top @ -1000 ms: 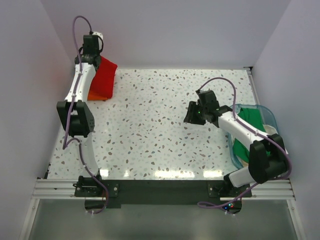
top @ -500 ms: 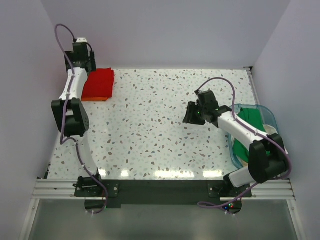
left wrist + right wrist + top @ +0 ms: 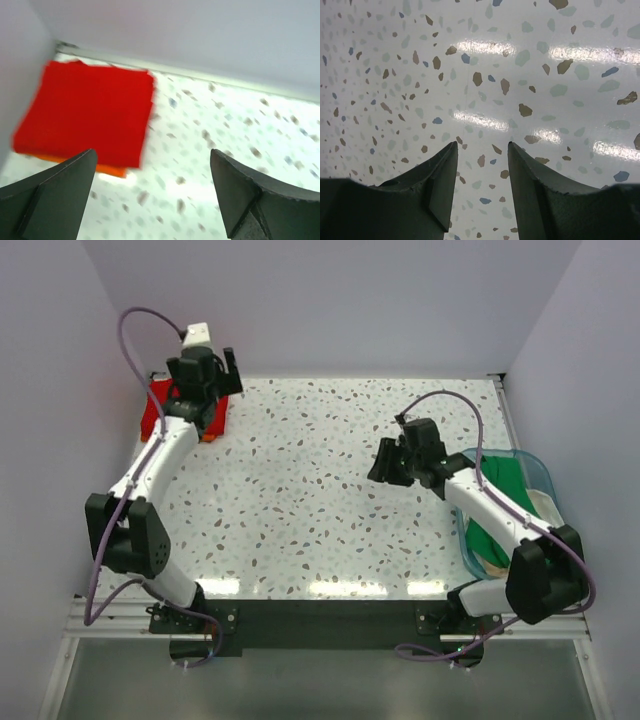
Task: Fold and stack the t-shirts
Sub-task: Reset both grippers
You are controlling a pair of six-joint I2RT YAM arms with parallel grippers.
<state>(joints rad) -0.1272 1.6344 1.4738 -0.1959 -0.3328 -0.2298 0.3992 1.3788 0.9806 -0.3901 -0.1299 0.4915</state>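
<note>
At least four t-shirts: red (image 3: 90,115), orange (image 3: 112,171), green (image 3: 510,478), cream.

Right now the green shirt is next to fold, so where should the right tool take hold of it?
On the green shirt, probably the crumpled top, from above: it lies heaped in the tub, whose walls block any side approach. The right tool stands open.

At least four t-shirts (image 3: 85,110), one tub (image 3: 537,466), two pincers (image 3: 152,152)
</note>
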